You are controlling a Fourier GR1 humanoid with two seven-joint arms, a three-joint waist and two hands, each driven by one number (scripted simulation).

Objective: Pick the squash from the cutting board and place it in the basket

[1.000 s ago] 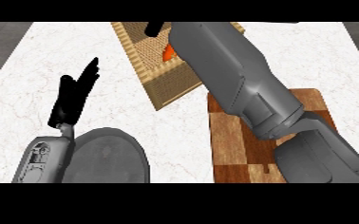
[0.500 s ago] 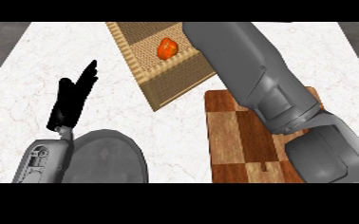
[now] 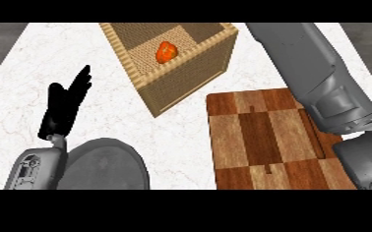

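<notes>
The orange squash (image 3: 166,52) lies inside the woven basket (image 3: 196,76) at the upper middle of the counter. The checkered wooden cutting board (image 3: 262,137) sits at the lower right with nothing on it. My right forearm (image 3: 312,73) rises along the right side toward the top edge, and its hand is out of the picture. My left hand (image 3: 67,103) rests open at the left with fingers pointing up, apart from everything.
A round grey plate (image 3: 102,164) sits at the lower left beside my left forearm. White marble counter (image 3: 181,128) shows between the plate, basket and board.
My right arm has drawn back to the right, away from the basket, uncovering the squash lying inside it. The left hand has stayed still.
</notes>
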